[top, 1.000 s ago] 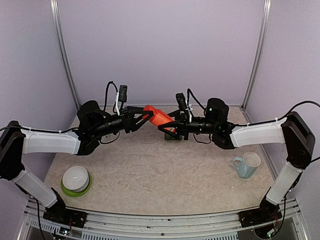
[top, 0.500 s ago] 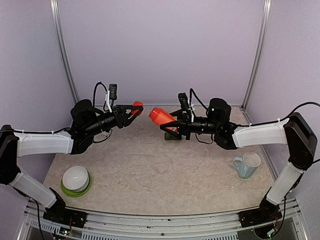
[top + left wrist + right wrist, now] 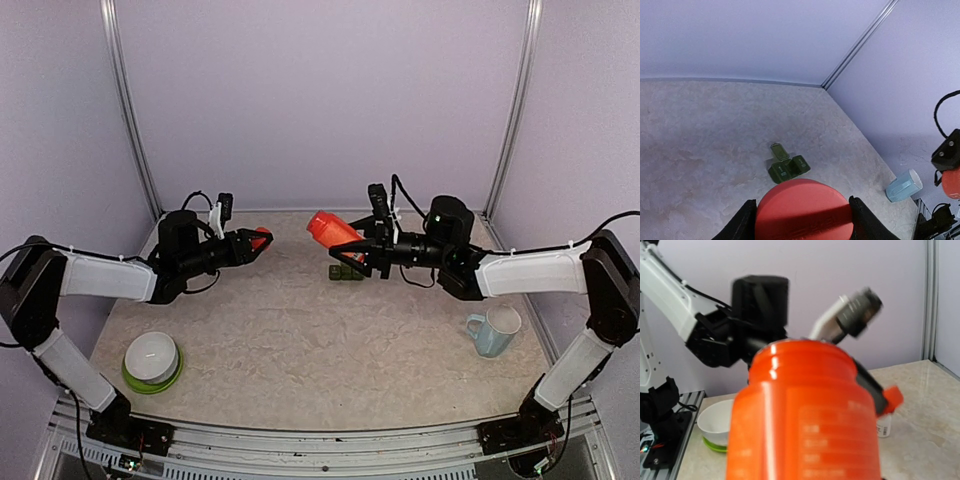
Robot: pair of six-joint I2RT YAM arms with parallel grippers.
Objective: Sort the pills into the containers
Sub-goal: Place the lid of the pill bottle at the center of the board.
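My right gripper (image 3: 347, 243) is shut on an orange-red bottle (image 3: 330, 229), held tilted above the table with its open mouth toward the left; the bottle (image 3: 802, 420) fills the right wrist view and hides the fingers. My left gripper (image 3: 256, 242) is shut on the bottle's red cap (image 3: 260, 238), held well left of the bottle. The cap (image 3: 804, 210) sits between both fingers (image 3: 741, 223). The containers (image 3: 347, 272), a small dark green strip, lie on the table under the bottle; the containers (image 3: 788, 167) show one lid flipped open. No pills are in view.
A pale blue mug (image 3: 494, 330) stands at the right; the mug (image 3: 904, 185) also shows in the left wrist view. A white bowl on a green plate (image 3: 152, 360) sits front left. A small white bottle (image 3: 884, 425) stands behind the left gripper. Walls close the back and both sides.
The two grippers met at the bottle a second ago. My left gripper has drawn away to the left with the cap; my right gripper has lifted the open bottle slightly.
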